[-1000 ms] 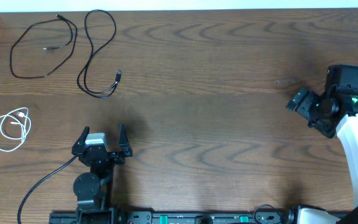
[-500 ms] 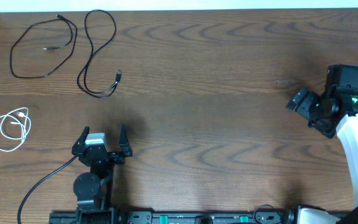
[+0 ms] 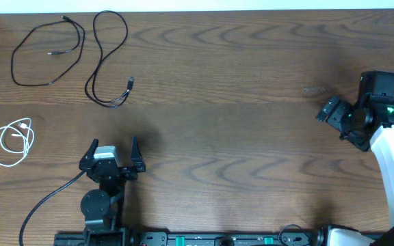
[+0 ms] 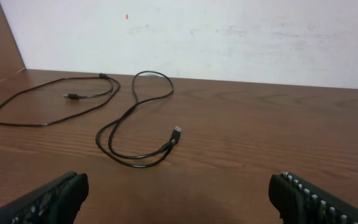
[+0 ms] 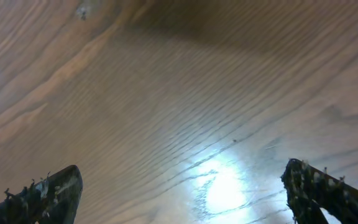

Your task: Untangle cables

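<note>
Overhead | left end effector (image 3: 111,145) level, spread wide | right end effector (image 5: 185,190) tilted down, spread wide

Black cables (image 3: 130,83); white cable (image 3: 24,126); brown wood-grain table (image 3: 238,137)

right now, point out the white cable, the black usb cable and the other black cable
white cable (image 3: 23,126), overhead view, plug end atop the coil
black usb cable (image 4: 176,130), left wrist view, its usb plug
other black cable (image 4: 71,96), left wrist view, its free plug end
</note>
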`<state>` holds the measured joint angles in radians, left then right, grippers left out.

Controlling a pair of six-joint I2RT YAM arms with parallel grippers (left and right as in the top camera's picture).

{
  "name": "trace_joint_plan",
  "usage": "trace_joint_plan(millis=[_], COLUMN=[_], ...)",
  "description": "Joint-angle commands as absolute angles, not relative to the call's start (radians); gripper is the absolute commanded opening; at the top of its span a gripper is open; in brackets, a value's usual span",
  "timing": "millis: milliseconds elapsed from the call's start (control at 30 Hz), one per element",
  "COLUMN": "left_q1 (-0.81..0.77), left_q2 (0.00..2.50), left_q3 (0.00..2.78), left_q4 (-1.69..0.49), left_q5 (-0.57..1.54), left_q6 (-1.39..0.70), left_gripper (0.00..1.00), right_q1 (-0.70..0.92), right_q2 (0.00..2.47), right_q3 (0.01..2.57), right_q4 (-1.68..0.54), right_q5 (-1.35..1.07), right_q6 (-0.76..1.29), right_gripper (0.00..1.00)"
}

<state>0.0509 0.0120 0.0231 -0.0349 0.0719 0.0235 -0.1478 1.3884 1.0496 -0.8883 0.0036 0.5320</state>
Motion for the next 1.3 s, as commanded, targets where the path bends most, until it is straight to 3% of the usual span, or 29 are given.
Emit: trace_joint_plan(millis=[0,333,833,1267], left_q1=[0.055,0.055,0.055,0.055], left_q2=[0.004,0.004,0.004,0.004], left_q3=[0.004,0.004,0.004,0.004], left_q4=[-0.067,-0.067,-0.067,-0.067], left_q5=[0.074,0.074,0.074,0.074], left_q6=[0.033,0.033,0.033,0.033], left_gripper=[0.98,0.98,0.98,0.98], right_q1=[-0.157,-0.122,0.102,0.113], right_q2=[1.388,1.309,0.914,0.48], right_q3=[1.051,1.013,0.55,0.177], right_q4=[-0.886,-0.831,-0.355,-0.13], right_q5=[0.054,0.129,0.12,0.103], right_q6=[0.515,0.485,0.187,0.14], right_gripper=[0.99,0.99,0.99,0.99])
